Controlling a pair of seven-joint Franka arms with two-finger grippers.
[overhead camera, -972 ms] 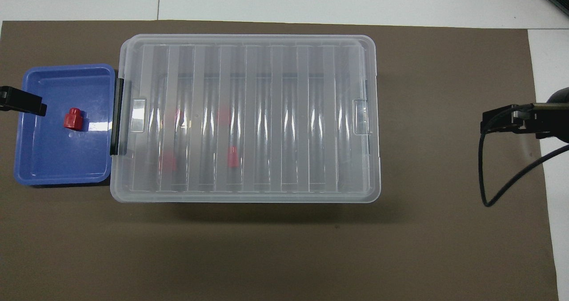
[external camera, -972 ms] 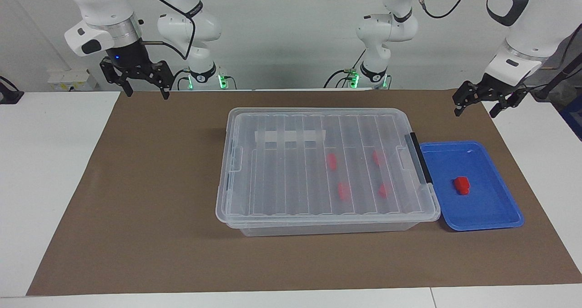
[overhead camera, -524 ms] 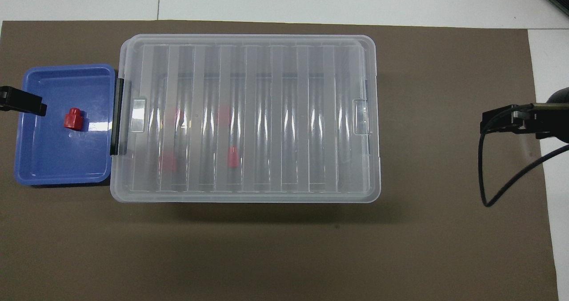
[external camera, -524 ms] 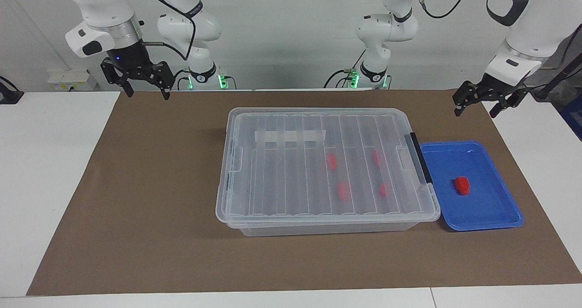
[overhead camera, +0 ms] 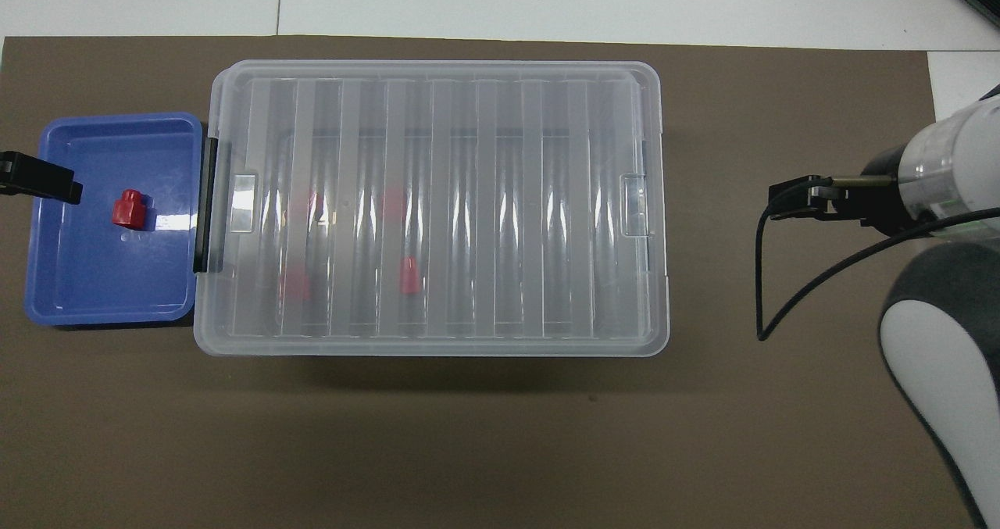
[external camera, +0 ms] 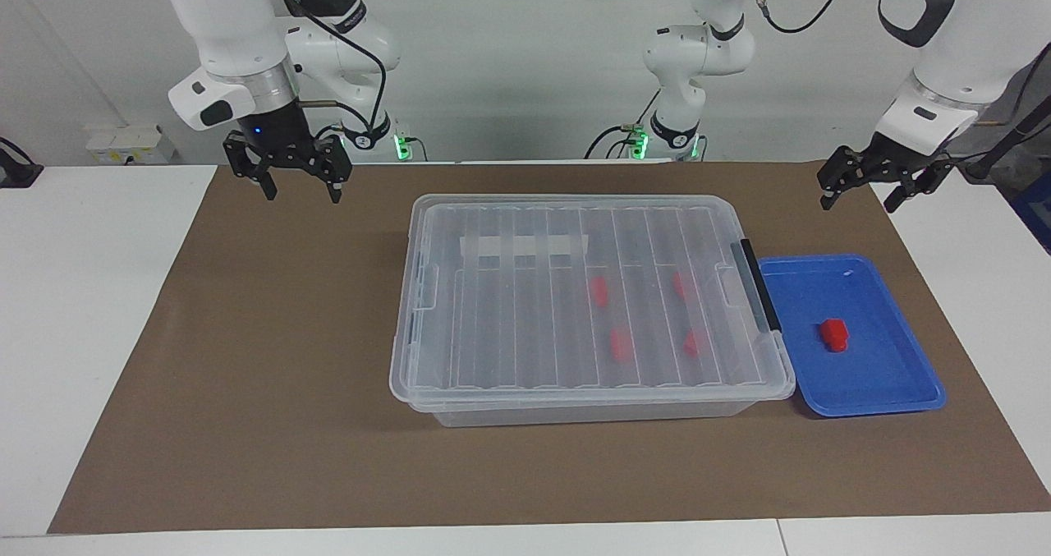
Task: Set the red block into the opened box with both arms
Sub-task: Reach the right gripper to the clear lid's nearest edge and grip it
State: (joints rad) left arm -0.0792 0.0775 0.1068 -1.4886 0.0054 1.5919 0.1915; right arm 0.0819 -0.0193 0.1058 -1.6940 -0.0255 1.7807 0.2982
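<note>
**A:** Starting at the robots' end of the table, where are the two tools?

**B:** The right gripper [external camera: 299, 188] hangs in the air over the bare brown mat [external camera: 246, 359], at the right arm's end. Its fingers are spread wide and hold nothing. The left gripper [external camera: 856, 196] hangs over the mat's edge at the left arm's end, jaws also wide and empty.

**A:** What lies farther out from them?

**B:** From the right gripper, the box [external camera: 591, 301] sits toward the middle of the table, well apart from it. Its ribbed clear lid [overhead camera: 437, 201] is on, with the whitish tape strip [external camera: 525, 246] along the side nearer the robots. A black latch [external camera: 759, 287] runs down the end that faces the left gripper.

**A:** And the red block?

**B:** The red block [external camera: 835, 334] lies in the blue tray [external camera: 895, 392], farther from the robots than the left gripper and not touched by it. The tray sits just beside the box's latch end. In the overhead view one of the left gripper's fingertips overlaps the tray's outer rim.

**A:** Anything inside the box?

**B:** Four more red blocks [external camera: 621, 346] show through the lid, in the half toward the left gripper.
</note>
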